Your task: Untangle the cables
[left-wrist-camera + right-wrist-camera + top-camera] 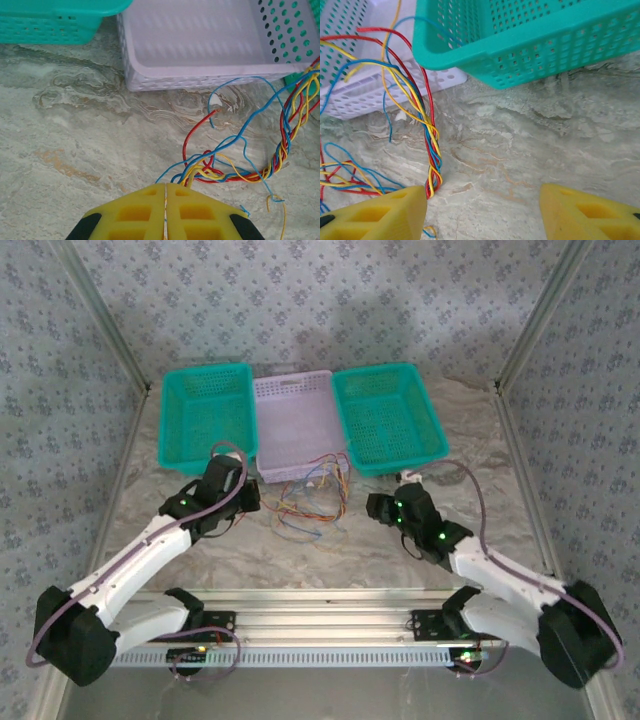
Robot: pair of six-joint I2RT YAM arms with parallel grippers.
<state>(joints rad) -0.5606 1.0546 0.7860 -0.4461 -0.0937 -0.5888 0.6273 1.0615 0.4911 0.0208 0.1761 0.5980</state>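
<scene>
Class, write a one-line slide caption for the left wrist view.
Shut left gripper pinches the tangled red, blue and yellow cables on the table, before a lilac basket.

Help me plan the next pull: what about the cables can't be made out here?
- Left wrist: which cables the shut left fingers pinch; the pads cover them.
- Top: single strands are too thin to trace.
- Right wrist: where the loose loops run on, behind a right finger and past the left edge.
</scene>
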